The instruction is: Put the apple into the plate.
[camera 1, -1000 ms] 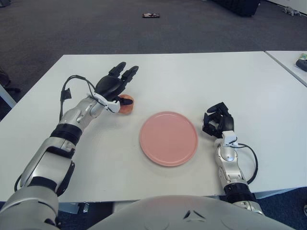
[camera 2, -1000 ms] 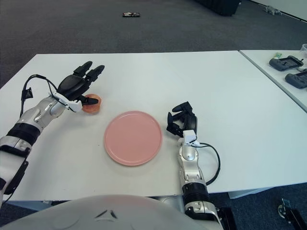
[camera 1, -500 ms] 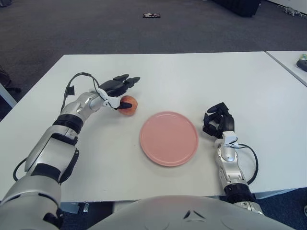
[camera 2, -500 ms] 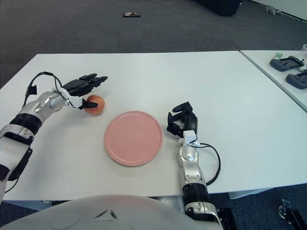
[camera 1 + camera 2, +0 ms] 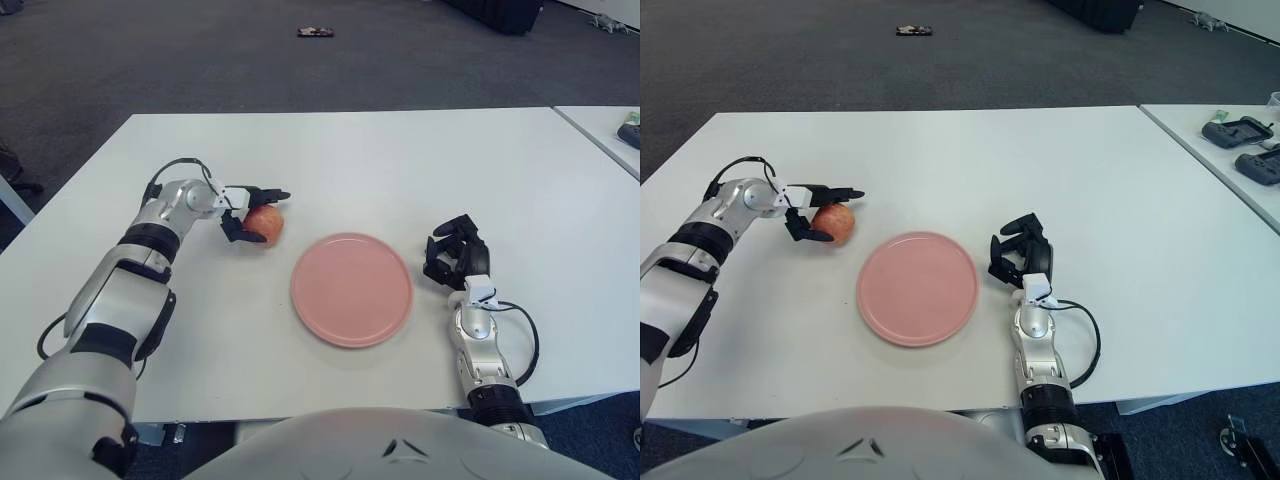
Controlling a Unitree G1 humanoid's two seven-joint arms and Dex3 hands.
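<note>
On the white desk (image 5: 400, 160) the pink plate (image 5: 352, 288) lies in the middle, our right hand (image 5: 455, 255) idle with curled fingers just to its right. Our left hand (image 5: 245, 208) has its fingers around the apple (image 5: 263, 223), which sits left of the plate; the hold looks loose to us, so the round apple may slip and roll away when lifted.

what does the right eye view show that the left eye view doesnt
Only the right eye view shows two dark handheld devices on the neighbouring table at the far right. The left eye view shows only one dark item at that table's edge.

Both share the white table, the pink plate, the apple with the left hand open around it, the right hand right of the plate, and a small object on the floor.
</note>
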